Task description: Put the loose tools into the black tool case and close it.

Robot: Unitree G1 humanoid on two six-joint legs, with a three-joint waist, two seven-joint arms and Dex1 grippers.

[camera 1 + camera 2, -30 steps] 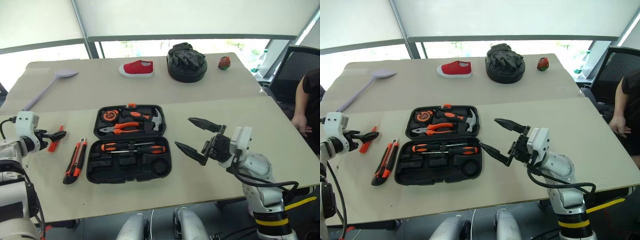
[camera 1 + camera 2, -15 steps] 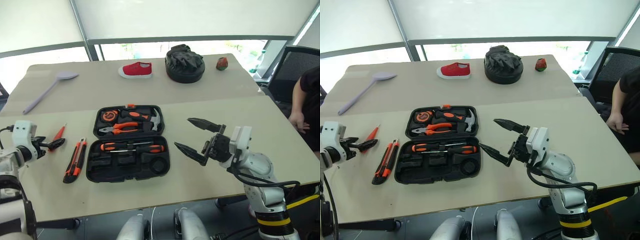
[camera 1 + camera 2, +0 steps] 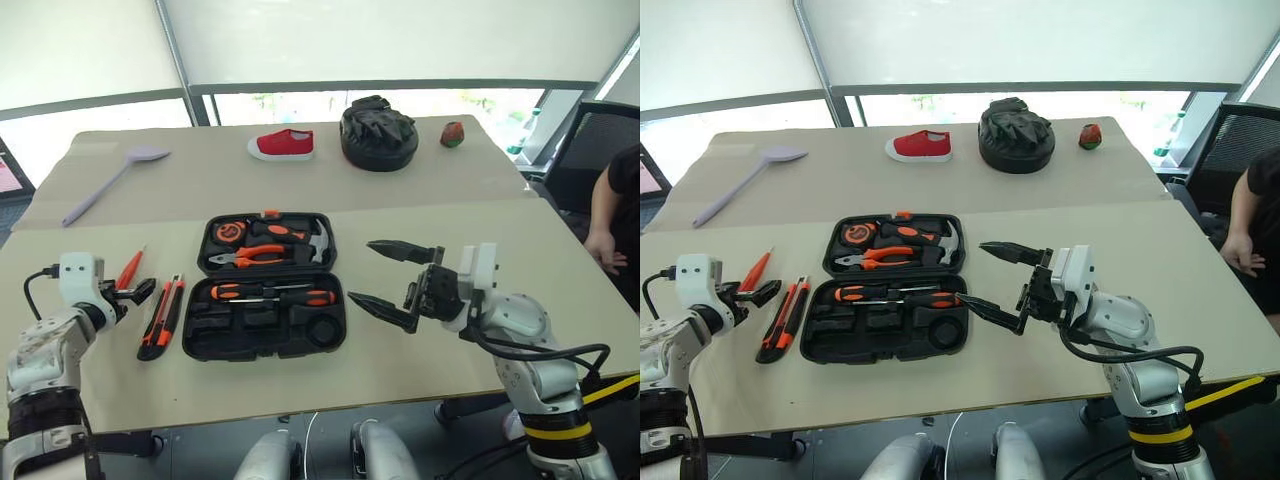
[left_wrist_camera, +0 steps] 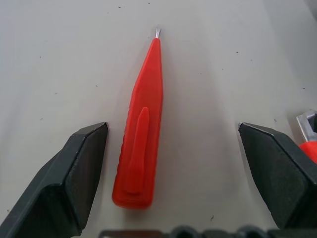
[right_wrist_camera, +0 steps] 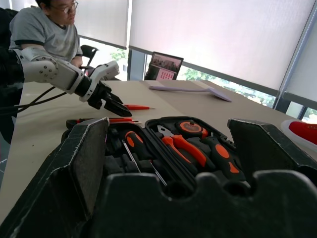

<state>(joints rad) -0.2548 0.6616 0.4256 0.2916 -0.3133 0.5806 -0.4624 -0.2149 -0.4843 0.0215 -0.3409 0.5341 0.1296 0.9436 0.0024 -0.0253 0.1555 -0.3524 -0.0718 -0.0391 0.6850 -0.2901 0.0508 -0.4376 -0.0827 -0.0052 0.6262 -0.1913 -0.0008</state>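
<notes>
One tool case (image 3: 267, 287), two loose tools (image 3: 160, 317)

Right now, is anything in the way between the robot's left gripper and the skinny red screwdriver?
No. The left gripper is open with the slim red screwdriver lying on the bare table between its fingers. On its way to the black tool case, though, the utility knife lies between them.
</notes>
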